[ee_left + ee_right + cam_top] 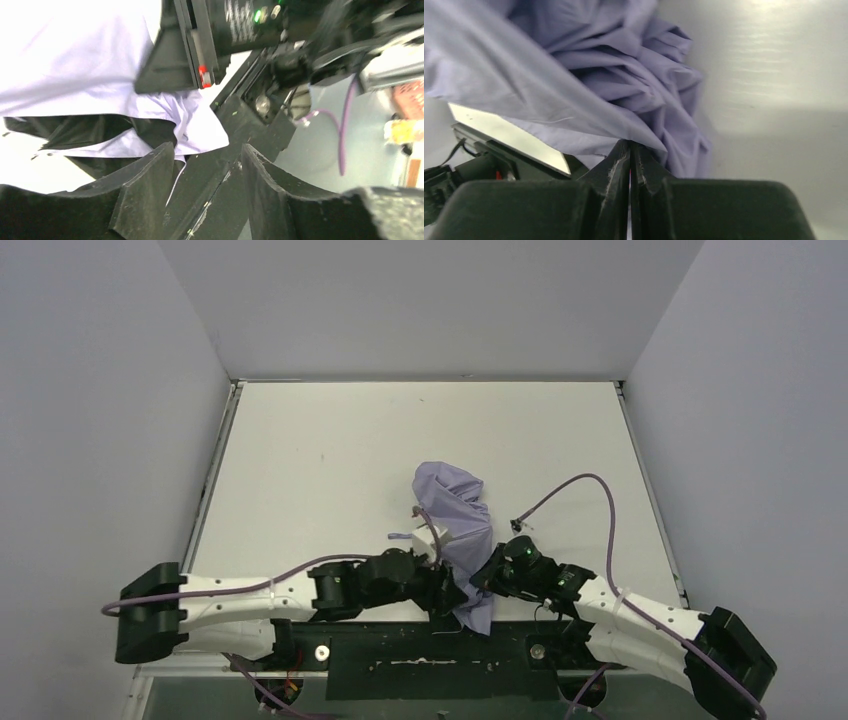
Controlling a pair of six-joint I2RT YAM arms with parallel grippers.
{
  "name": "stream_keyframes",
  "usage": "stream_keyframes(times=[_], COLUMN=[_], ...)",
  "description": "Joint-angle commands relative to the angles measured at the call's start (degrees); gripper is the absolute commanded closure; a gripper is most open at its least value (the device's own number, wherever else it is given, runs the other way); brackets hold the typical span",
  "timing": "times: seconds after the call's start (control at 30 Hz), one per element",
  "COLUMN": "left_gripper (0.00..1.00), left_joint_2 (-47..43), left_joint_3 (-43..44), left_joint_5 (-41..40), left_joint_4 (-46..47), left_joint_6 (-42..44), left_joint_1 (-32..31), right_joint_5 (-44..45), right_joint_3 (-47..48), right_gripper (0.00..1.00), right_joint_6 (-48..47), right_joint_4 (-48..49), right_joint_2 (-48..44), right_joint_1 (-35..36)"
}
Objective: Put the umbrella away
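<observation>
Near the front edge of the white table (320,460), between the 2 arms, the umbrella (452,498) lies as a crumpled heap of pale lavender cloth. Its upper part is bunched on the tabletop and a narrower tail hangs down past the table's near edge onto the dark base strip. From above, the left gripper (447,592) touches the cloth's left side and the right gripper (488,578) touches its right side, so the tail runs between them. At the left wrist, the left gripper (205,170) has its 2 fingers (145,190) standing apart with nothing held; a corner of the umbrella (75,60) hangs just beside the left one, with dark folds showing under the pale cloth. The right arm's black housing (235,25), with a green light, sits close behind. At the right wrist, the right gripper (630,150) has its fingers pressed together, and a hem of the umbrella (589,75) runs taut down into the tips, pinched there. A purple cable (590,485) arcs over the table to the right of the cloth.
</observation>
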Motion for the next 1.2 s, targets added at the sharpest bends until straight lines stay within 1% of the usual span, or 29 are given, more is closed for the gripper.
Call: stream_keyframes(times=[0.0, 0.1, 0.13, 0.17, 0.23, 0.37, 0.5, 0.57, 0.67, 0.73, 0.83, 0.97, 1.03, 1.17], left_gripper=[0.49, 0.46, 0.43, 0.40, 0.36, 0.29, 0.22, 0.21, 0.20, 0.20, 0.20, 0.22, 0.22, 0.26], left_joint_2=[-12.19, -17.19, -18.21, -18.74, -18.67, -15.35, -8.47, -4.57, 0.88, 3.69, 6.99, 11.29, 13.37, 17.51], left_joint_3=[-0.68, 0.19, 0.87, 1.70, 4.14, 9.77, 15.45, 18.67, 21.13, 21.14, 18.65, 16.21, 15.63, 16.24], left_joint_5=[-5.85, -3.67, -2.92, -2.23, -0.70, 0.96, 4.74, 6.01, 12.42, 15.15, 20.82, 26.48, 27.61, 28.45], left_joint_4=[-9.20, -14.52, -15.94, -17.44, -19.63, -21.85, -20.75, -19.70, -17.67, -15.99, -9.37, 1.05, 5.21, 8.60], left_joint_6=[0.61, 1.33, 1.71, 2.29, 3.59, 3.34, 2.66, 3.99, 4.25, 3.79, 1.43, -1.66, -3.23, -4.78], left_joint_1=[4.92, 11.66, 13.99, 16.12, 20.64, 28.25, 33.87, 35.77, 40.16, 42.46, 45.16, 45.97, 46.04, 46.14], right_joint_5=[3.05, 3.02, 3.04, 3.09, 3.43, 3.75, 3.78, 3.76, 3.71, 3.75, 3.80, 3.76, 3.60, 3.41], right_joint_3=[-3.45, -5.32, -5.65, -5.81, -5.97, -6.26, -6.28, -6.19, -6.19, -6.10, -5.97, -5.75, -5.75, -5.42], right_gripper=[1.00, 1.00, 1.00, 1.00, 1.00, 1.00, 1.00, 1.00, 1.00, 1.00, 1.00, 1.00, 1.00, 1.00], right_joint_6=[0.41, 0.62, 0.63, 0.56, 0.24, 0.01, -0.21, -0.38, -0.35, -0.37, -0.33, -0.35, -0.43, -0.52], right_joint_4=[1.85, 4.72, 5.43, 5.93, 6.20, 5.86, 5.22, 4.94, 4.92, 4.77, 4.67, 4.61, 4.77, 4.83], right_joint_2=[2.21, 4.82, 5.52, 6.13, 6.99, 6.98, 6.29, 6.14, 5.96, 5.72, 5.43, 5.58, 5.71, 6.00], right_joint_1=[0.22, 0.24, 0.25, 0.34, 0.32, 0.30, 0.26, 0.30, 0.30, 0.23, 0.28, 0.25, 0.30, 0.30])
